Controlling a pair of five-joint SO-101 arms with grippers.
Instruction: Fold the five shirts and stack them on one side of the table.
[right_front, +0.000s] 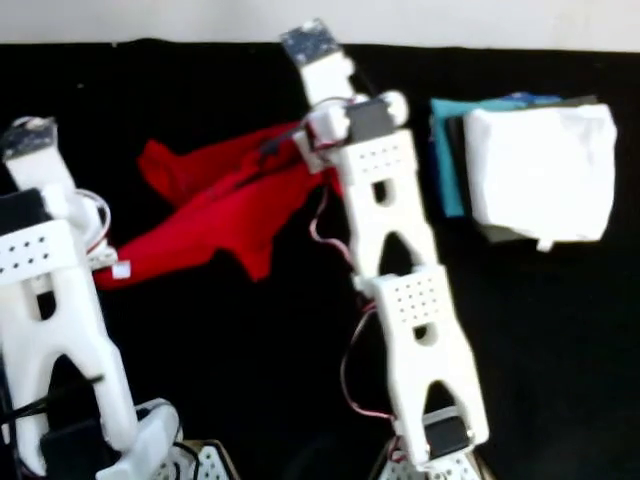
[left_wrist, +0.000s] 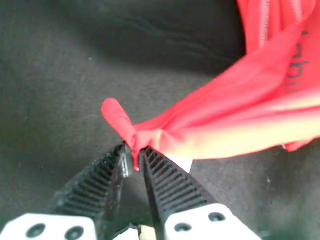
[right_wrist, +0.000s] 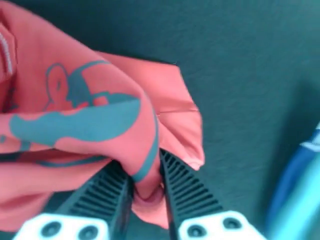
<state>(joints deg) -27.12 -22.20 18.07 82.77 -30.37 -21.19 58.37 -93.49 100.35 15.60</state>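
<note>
While the left claw (left_wrist: 134, 153) pinches a corner of the red shirt (right_front: 230, 205), the right claw (right_wrist: 145, 172) clamps another fold; folded shirts (right_front: 540, 170) sit stacked on the counter (right_front: 250, 380).

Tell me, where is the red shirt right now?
In the high view, the red shirt is held between the left gripper and right gripper, left of the folded stack.

Shirt stack (right_front: 540, 170) just beside right arm (right_front: 420, 310)

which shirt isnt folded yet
The red shirt: it stretches crumpled between the left gripper and right gripper, both shut on it. The white shirt and teal shirt lie folded, stacked.
</note>
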